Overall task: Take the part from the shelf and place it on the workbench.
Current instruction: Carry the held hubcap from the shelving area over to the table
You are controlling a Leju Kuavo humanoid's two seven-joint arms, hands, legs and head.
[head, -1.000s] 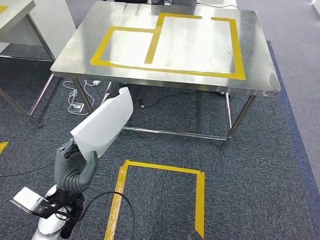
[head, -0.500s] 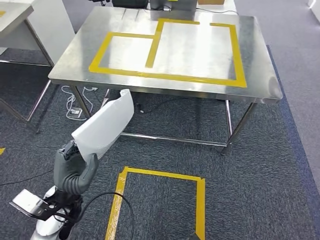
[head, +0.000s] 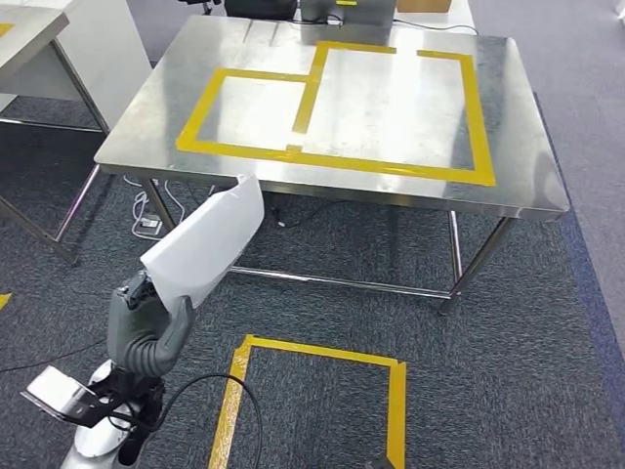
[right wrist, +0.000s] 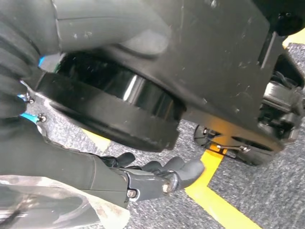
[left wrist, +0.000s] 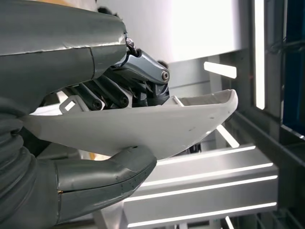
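A white curved panel part (head: 206, 244) is gripped at its lower end by my left hand (head: 144, 332), low on the left of the head view, and it points up toward the workbench. In the left wrist view the part (left wrist: 151, 126) lies between the thumb (left wrist: 107, 176) and the dark fingers (left wrist: 144, 71) of my left hand (left wrist: 65, 62). The steel workbench (head: 516, 127) stands ahead, marked with yellow tape rectangles (head: 310, 98); the part's tip is short of its near edge. My right hand (right wrist: 151, 179) hangs over the carpet, fingers stretched out, holding nothing.
A yellow tape square (head: 316, 391) marks the dark carpet just ahead of me. A second table (head: 44, 39) stands at the far left. Cables and a socket strip (head: 151, 220) lie under the workbench's left end. Dark equipment (head: 339, 8) sits at the bench's far edge.
The whole view has shifted: the workbench now sits slightly lower and further right in the picture, so the camera moved. My left hand keeps its hold on the part.
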